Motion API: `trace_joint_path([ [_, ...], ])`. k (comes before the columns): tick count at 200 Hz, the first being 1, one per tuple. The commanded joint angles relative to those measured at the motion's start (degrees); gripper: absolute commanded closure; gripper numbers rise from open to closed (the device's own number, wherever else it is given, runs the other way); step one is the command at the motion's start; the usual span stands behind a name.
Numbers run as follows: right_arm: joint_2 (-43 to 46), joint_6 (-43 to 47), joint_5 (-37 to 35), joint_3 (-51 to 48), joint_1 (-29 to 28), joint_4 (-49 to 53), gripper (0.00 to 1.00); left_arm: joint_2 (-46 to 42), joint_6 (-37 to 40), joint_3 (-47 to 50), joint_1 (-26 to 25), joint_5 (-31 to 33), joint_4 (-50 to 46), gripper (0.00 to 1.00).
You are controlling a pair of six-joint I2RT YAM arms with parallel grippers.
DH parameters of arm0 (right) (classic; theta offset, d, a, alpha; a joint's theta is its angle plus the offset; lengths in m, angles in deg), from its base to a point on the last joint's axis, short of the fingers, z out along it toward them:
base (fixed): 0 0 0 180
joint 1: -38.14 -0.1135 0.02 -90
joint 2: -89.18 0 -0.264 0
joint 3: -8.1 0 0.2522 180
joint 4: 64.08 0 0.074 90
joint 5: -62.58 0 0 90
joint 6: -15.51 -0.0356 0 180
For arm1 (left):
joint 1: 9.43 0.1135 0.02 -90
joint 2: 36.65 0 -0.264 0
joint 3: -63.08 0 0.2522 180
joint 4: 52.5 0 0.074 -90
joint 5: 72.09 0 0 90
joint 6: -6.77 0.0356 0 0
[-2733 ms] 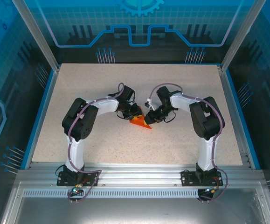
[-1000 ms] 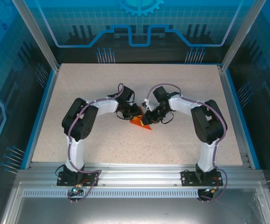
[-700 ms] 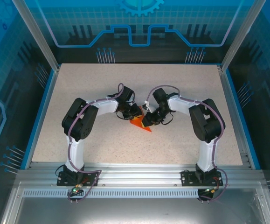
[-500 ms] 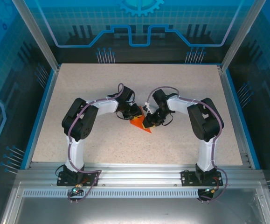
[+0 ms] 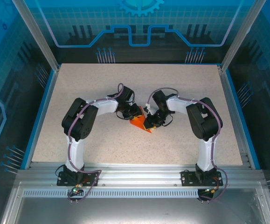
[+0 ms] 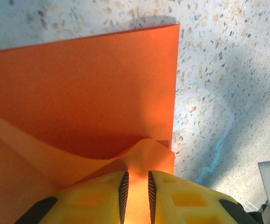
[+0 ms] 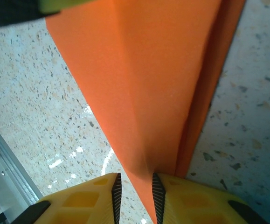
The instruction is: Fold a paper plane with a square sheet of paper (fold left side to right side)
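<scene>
Paper update: the orange-red sheet of paper (image 5: 140, 124) is lying around the middle of the table (image 5: 79, 88). It's well apart from the left and right edges and a bit closer to the near edge than the far one. From above it's looking like a small pointy wedge, with the tip aiming roughly toward the near edge. Both arms are bending in over it from either side, so a good part of it is hiding under the wrists.

The left gripper (image 6: 136, 182) is resting part open at the sheet. Its yellow fingers (image 6: 93, 196) are standing nearly together, with just a thin strip of paper running between them. In the left wrist view a flap is lifting off the layer beneath and curving up toward those fingers. The flat part beyond it is lying on the speckled tabletop, showing a straight edge and a sharp corner.

The right gripper (image 7: 135, 184) is doing the same thing, jaws part open over the narrow end of the paper. In the right wrist view the sheet is fanning out away from the fingers in a couple of layers, with a soft crease running along it.
</scene>
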Motion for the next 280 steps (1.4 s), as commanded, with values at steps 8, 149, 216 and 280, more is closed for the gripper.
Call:
trace_joint_path([
  [8,-3.0,-2.3,-4.7,-3.1,0.0,4.7,0.76,1.1,1.1,0.4,1.9,3.1,-3.3,0.75],
  [149,-2.2,-3.7,-6.2,-5.6,0.4,3.8,0.85,5.6,7.5,-8.8,12.3,3.3,-8.1,0.74],
  [216,-2.1,-4.5,-6.2,-5.6,0.4,2.7,0.87,-7.0,10.7,-4.9,13.0,2.2,-8.6,0.74],
  [280,-2.3,-4.4,-6.6,-5.3,0.5,2.8,0.87,-13.1,6.0,3.7,0.6,0.8,-2.3,0.74],
])
